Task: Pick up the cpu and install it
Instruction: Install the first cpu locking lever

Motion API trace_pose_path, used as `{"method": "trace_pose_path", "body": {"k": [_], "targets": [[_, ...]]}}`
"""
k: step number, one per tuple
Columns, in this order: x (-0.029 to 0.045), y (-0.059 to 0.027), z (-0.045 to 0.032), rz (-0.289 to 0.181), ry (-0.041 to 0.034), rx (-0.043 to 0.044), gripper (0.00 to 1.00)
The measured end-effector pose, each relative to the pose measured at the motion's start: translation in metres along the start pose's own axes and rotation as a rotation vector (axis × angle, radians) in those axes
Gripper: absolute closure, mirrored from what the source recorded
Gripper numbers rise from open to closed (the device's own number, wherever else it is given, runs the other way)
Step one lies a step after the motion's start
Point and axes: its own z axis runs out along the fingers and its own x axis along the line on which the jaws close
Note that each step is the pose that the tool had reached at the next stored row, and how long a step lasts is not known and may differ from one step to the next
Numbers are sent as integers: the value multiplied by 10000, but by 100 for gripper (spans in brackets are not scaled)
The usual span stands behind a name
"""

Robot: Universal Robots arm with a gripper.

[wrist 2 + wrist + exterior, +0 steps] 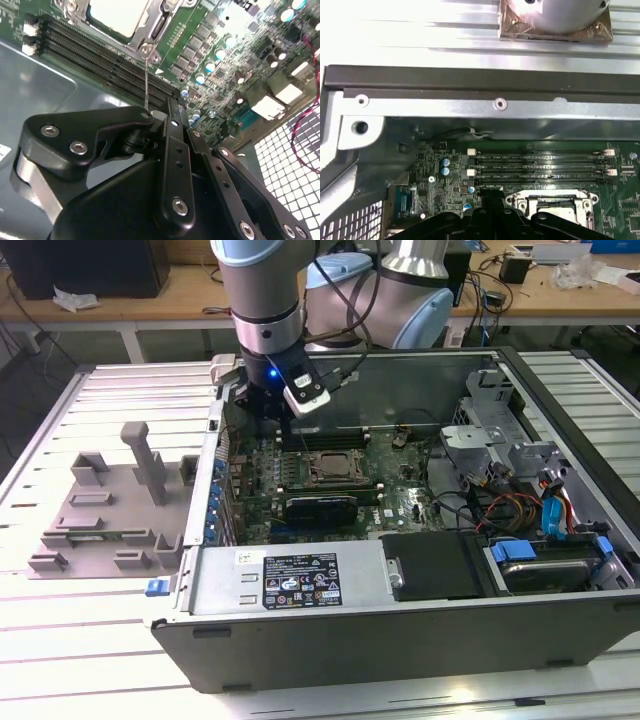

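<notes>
Exterior view: the gripper (285,425) hangs inside the open computer case (400,640), over the motherboard (400,490) toward its edge nearest the robot's base. In both wrist views the jaws stand drawn narrow with nothing between them, tips above the memory slots (100,55) just beside the socket (517,200). The cpu (112,15) lies within the socket frame, silver top up. Likely hazards are a skewed chip bending socket contacts, or fingers catching the thin upright rod (146,82). A white label (300,583) by the case's near edge carries print too small to read.
</notes>
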Motion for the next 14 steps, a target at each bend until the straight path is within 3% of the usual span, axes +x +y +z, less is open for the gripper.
{"method": "trace_pose_path", "body": {"k": [2,5,12,14], "targets": [[0,1,0,5,-1,-45,89],[-6,-1,0,1,0,-46,89],[-222,-4,13,3,-1,-47,89],[-332,-12,19,3,1,-46,89]]}}
